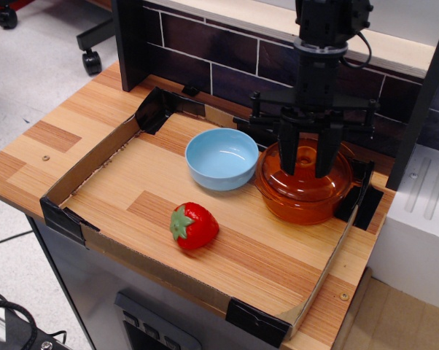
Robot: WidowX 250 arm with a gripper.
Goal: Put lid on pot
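Observation:
The amber pot stands at the back right of the cardboard tray, next to the light blue bowl. The amber lid lies level on the pot, with its knob at the centre. My gripper hangs straight down over the lid. Its two black fingers stand apart, one on each side of the knob, with their tips just above the dome. The jaws look open, and the lid rests on the pot by itself.
A red strawberry lies in the front middle of the tray. The low cardboard wall rings the tray. A dark brick wall rises behind it, and a black post and a white box stand to the right.

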